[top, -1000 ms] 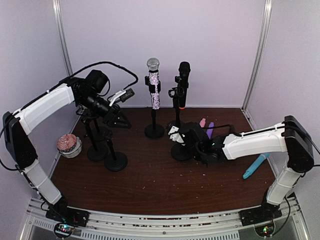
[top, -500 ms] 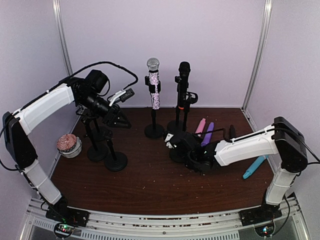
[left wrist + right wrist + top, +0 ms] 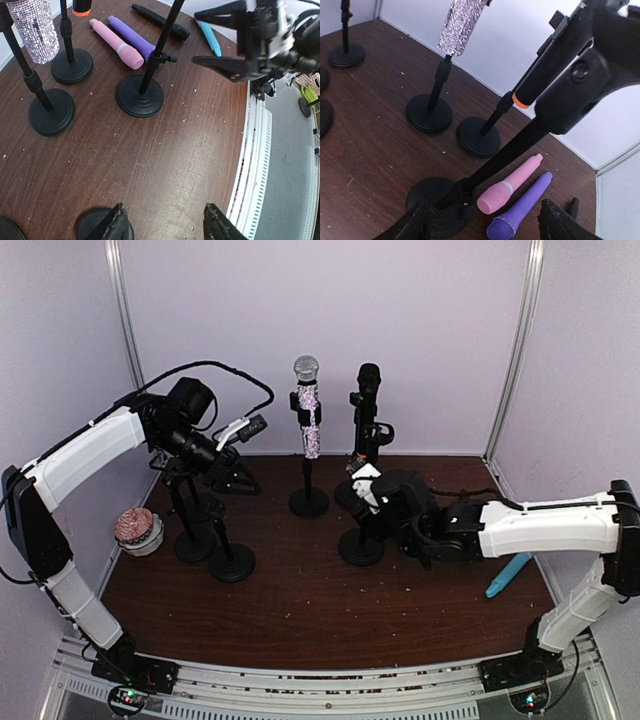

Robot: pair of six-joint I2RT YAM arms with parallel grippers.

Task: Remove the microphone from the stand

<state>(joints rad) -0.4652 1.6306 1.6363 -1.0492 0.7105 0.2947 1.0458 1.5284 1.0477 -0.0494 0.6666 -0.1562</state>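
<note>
Beside the stand [image 3: 140,96], right hand [image 3: 195,39] agape.

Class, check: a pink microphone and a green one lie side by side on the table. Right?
No: beside the pink microphone lies a purple microphone, not a green one, on the table; see the right wrist view.

The sequinned microphone [image 3: 311,430] glitters silver; pink microphone [image 3: 512,184], purple microphone [image 3: 520,212], brown table [image 3: 300,610].
</note>
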